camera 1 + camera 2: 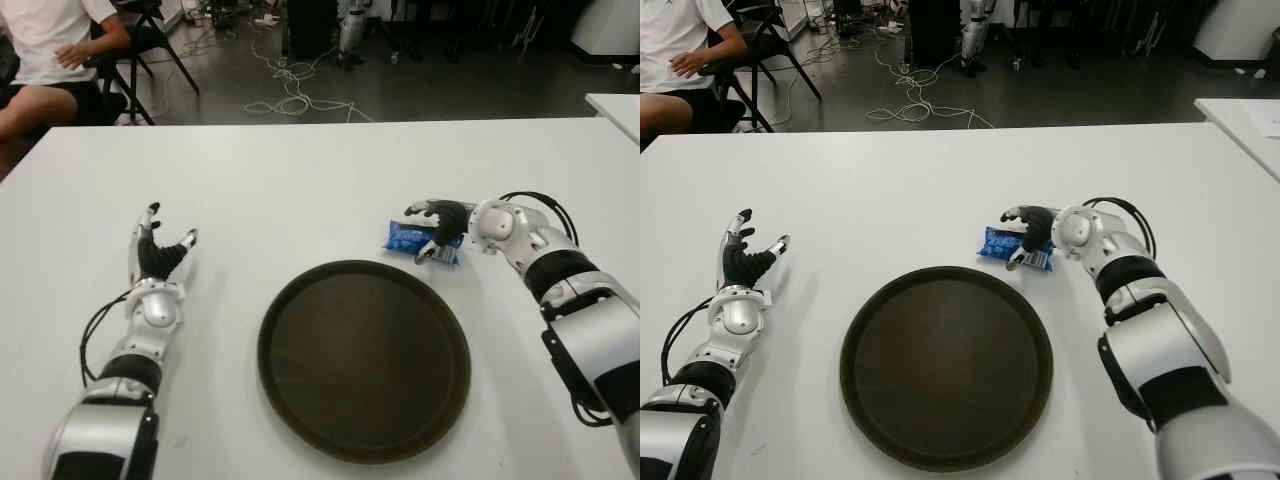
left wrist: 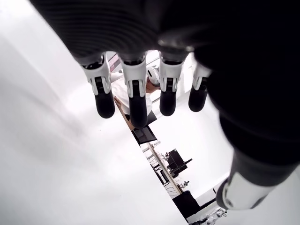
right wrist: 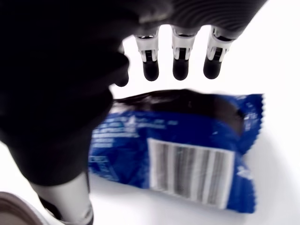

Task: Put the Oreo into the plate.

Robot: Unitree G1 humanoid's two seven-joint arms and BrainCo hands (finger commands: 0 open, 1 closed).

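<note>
A blue Oreo packet [image 1: 403, 238] lies flat on the white table [image 1: 300, 190], just beyond the far right rim of the round dark plate [image 1: 365, 360]. My right hand [image 1: 418, 233] reaches in from the right and sits over the packet's right end. The fingers stretch past its far side and the thumb stands at its near side. In the right wrist view the fingers [image 3: 180, 65] are extended above the packet [image 3: 187, 150], not closed on it. The plate holds nothing. My left hand [image 1: 160, 245] shows left of the plate, fingers [image 2: 136, 103] spread.
A person [image 1: 45, 60] sits on a chair beyond the table's far left corner. Cables [image 1: 290, 95] trail over the dark floor behind the table. The corner of another white table [image 1: 615, 105] shows at the far right.
</note>
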